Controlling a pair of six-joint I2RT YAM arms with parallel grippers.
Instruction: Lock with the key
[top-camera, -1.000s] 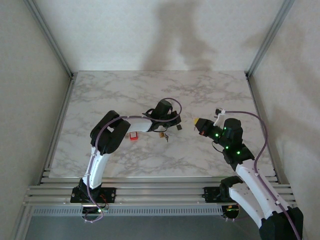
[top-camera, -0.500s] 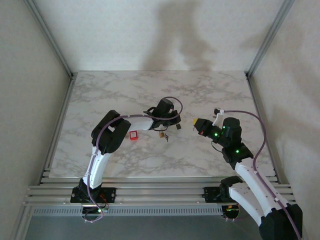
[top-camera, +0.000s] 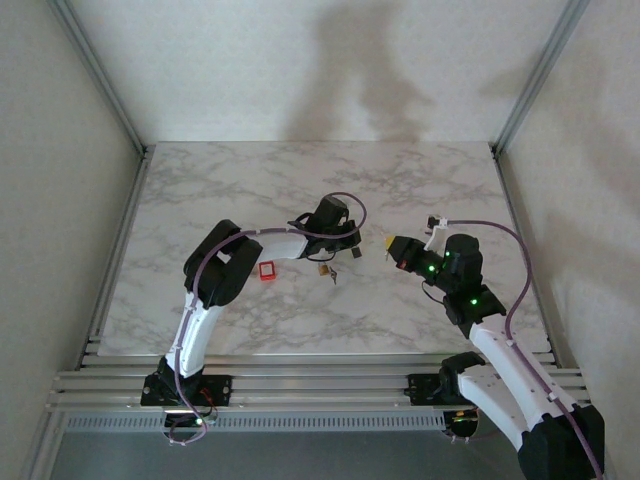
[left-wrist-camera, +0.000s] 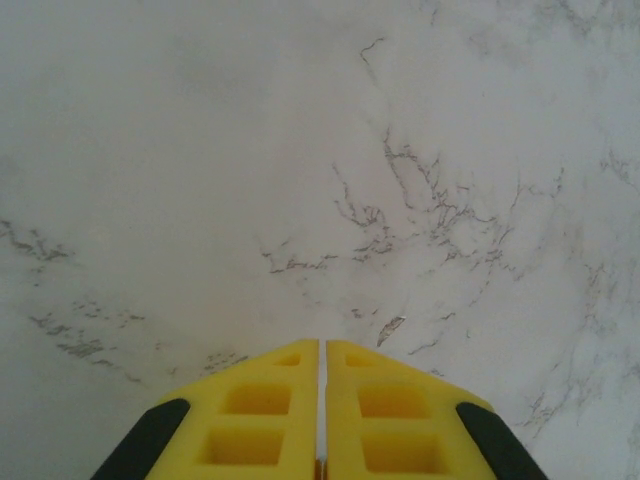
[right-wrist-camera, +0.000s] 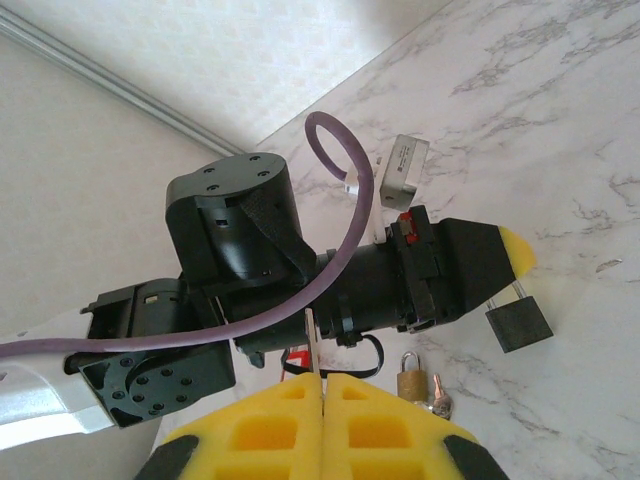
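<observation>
1. Worktop (top-camera: 250, 180): white marble pattern, with walls at the left, right and far edges.

2. Left arm (top-camera: 215, 275): rises from its base at the near edge, folds at the elbow left of centre and reaches right across the middle of the worktop. A purple cable loops over the wrist.

3. Right arm (top-camera: 500, 350): rises from the near right corner and leans in toward the centre, forearm angled left. Green lights show on the wrist.

4. Left gripper (right-wrist-camera: 515, 252): yellow fingers closed together, only a hairline seam in its own wrist view. It points right, low over the middle of the worktop.

5. Right gripper (right-wrist-camera: 322, 380): yellow fingers pressed shut on item 9. It faces the left gripper and stands apart from it, right of centre.

6. Black padlock (right-wrist-camera: 520, 325): about mid-worktop, its shackle running up to the left gripper's tip. That gripper holds it by the shackle.

7. Brass padlock (right-wrist-camera: 408, 378): on the worktop just nearside of the left gripper, with small silver keys (right-wrist-camera: 438, 402) touching it.

8. Red tag (top-camera: 266, 271): flat on the worktop left of the brass padlock, beside the left forearm.

9. Key (right-wrist-camera: 312, 340): a thin metal blade seen edge-on, standing up from the right gripper's seam.
</observation>
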